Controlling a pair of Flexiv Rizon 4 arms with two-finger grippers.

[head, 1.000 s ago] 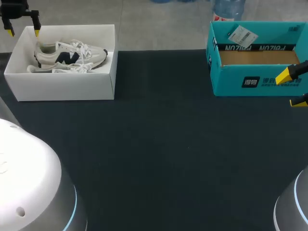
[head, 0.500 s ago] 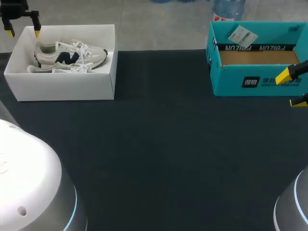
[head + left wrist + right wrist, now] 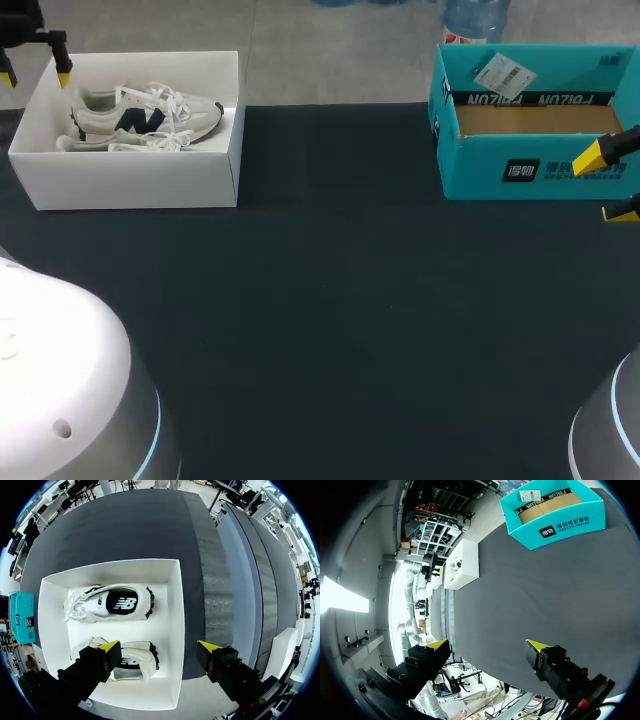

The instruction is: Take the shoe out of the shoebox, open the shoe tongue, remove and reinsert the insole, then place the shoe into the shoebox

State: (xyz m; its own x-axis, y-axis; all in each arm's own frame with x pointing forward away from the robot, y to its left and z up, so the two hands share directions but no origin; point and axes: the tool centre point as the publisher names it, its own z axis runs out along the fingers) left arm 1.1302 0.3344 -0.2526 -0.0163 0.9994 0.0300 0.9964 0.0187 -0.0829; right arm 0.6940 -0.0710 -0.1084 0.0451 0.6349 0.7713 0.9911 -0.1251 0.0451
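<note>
A white shoebox stands at the table's far left with two white sneakers inside. One sneaker with a dark logo sits upright, and the second sneaker lies in front of it. My left gripper hangs open above the box's far left corner. In the left wrist view the left gripper straddles the shoebox wall: one finger is over the near sneaker, the other outside the box. The other sneaker lies ahead. My right gripper stands open at the table's right edge, holding nothing.
A teal open cardboard box with a paper tag inside stands at the far right, just beside my right gripper. The right wrist view shows the right gripper, the teal box and the white shoebox far ahead. The black mat spans the table.
My left gripper has shifted a little to the left over the shoebox's corner. The right arm and both boxes are where they were.
</note>
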